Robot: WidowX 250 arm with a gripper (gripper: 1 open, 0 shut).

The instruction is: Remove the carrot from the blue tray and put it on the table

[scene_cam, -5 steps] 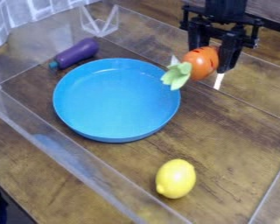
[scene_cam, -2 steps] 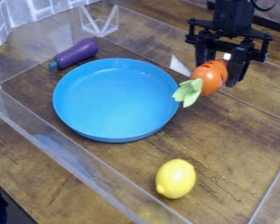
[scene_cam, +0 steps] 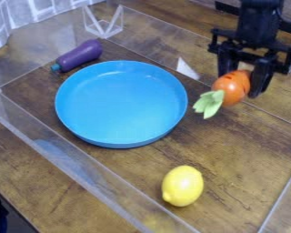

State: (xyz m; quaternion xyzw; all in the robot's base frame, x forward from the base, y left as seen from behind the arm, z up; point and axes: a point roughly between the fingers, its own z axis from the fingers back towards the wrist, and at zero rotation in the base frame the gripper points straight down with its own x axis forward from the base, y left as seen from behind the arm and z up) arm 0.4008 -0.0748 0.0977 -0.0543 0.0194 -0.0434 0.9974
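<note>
carrot (scene_cam: 229, 89) is clamped in the closed gripper (scene_cam: 249, 84), held just right of the blue tray (scene_cam: 121, 102), above the table (scene_cam: 63, 182); lemon (scene_cam: 182, 186) is seen below the tray.

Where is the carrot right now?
The carrot is on the right of the camera view, held in the gripper's jaws just past the blue tray's right rim, over the table.

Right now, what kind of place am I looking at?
Probably a robot test bench: a gripper holds a toy carrot over a wood table walled with clear panels, beside a blue tray.
</note>
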